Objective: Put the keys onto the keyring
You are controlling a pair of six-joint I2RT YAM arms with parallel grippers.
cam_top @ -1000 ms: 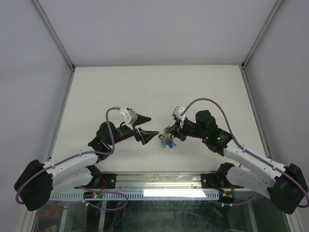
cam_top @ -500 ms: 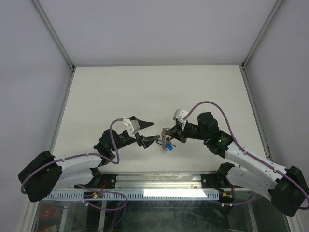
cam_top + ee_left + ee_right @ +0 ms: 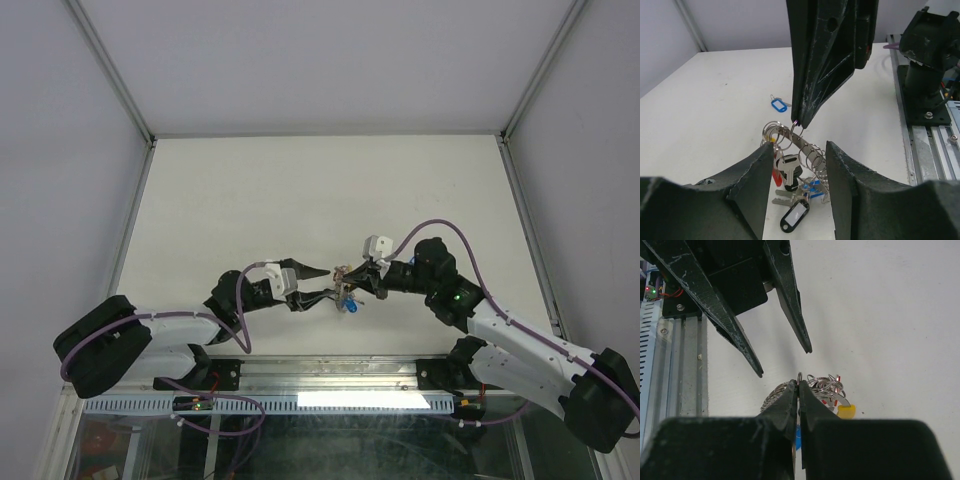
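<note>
We see both arms stretched low and inward over the white table (image 3: 250, 190), wrists nearly meeting near its front edge. The right fingers (image 3: 787, 405), scuffed black plastic wedges, are pinched tight on one wire loop of the keyring (image 3: 812, 157), a silvery coil. The left fingers (image 3: 752, 180) stand partly apart, flanking the ring and gripping nothing. The keys (image 3: 787, 172), silver with oval plastic tags, cluster under it; one blue-tagged key (image 3: 779, 104) lies apart.

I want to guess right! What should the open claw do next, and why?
Probably close the left gripper on the keyring: its jaws stand open on either side of it, while the right gripper pinches one loop shut, with the keys bunched beneath.
</note>
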